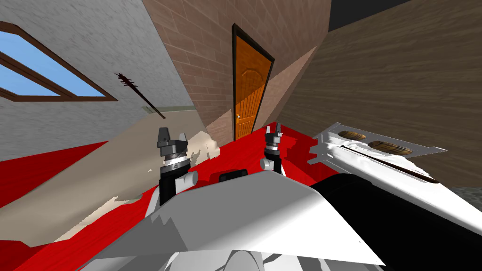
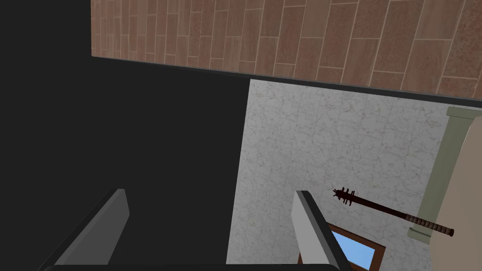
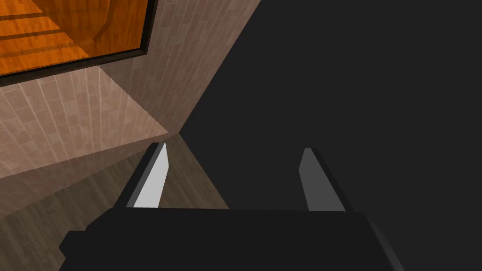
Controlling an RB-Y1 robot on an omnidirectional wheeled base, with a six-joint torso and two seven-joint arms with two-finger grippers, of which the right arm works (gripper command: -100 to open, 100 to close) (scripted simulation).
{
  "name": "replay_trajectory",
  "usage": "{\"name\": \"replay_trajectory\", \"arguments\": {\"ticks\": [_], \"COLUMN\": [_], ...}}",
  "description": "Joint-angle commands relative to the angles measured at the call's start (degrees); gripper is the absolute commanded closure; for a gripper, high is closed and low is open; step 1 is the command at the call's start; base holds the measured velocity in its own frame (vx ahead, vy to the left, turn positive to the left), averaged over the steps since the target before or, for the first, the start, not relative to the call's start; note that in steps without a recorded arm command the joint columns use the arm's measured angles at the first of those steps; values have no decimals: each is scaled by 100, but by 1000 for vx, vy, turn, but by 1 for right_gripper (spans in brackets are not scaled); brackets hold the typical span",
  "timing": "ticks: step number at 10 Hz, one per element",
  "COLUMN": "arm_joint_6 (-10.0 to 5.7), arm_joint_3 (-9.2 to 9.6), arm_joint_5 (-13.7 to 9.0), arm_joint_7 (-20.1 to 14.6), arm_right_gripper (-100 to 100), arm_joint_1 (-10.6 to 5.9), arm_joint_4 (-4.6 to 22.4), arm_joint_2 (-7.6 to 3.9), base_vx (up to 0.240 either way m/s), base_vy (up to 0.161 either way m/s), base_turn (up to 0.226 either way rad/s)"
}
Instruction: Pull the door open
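An orange panelled door (image 1: 248,84) in a dark frame stands shut in the brick wall ahead, with a small pale handle (image 1: 238,117) on its left side low down. A corner of the same door (image 3: 70,33) appears in the right wrist view, well beyond the fingers. My right gripper (image 1: 277,128) is raised in front of my chest, open, nothing between its fingers, still some way short of the door. My left gripper (image 1: 172,137) is held up to the left of it, open and empty too.
A red floor (image 1: 245,150) runs up to the door. A white table (image 1: 376,155) with two brown items stands close on my right. A spiked club (image 1: 141,94) leans on the grey wall at left, beside a window (image 1: 42,75).
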Motion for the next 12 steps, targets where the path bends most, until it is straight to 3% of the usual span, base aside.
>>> {"name": "replay_trajectory", "arguments": {"ticks": [1,12], "arm_joint_6": [2,19], "arm_joint_3": [80,675], "arm_joint_5": [-82,-692], "arm_joint_7": [-153,-1293], "arm_right_gripper": [-100,-100], "arm_joint_1": [-108,-918], "arm_joint_4": [164,1390], "arm_joint_2": [-71,-465], "base_vx": [51,97], "base_vy": [-18,-36], "base_turn": [-2,10]}}
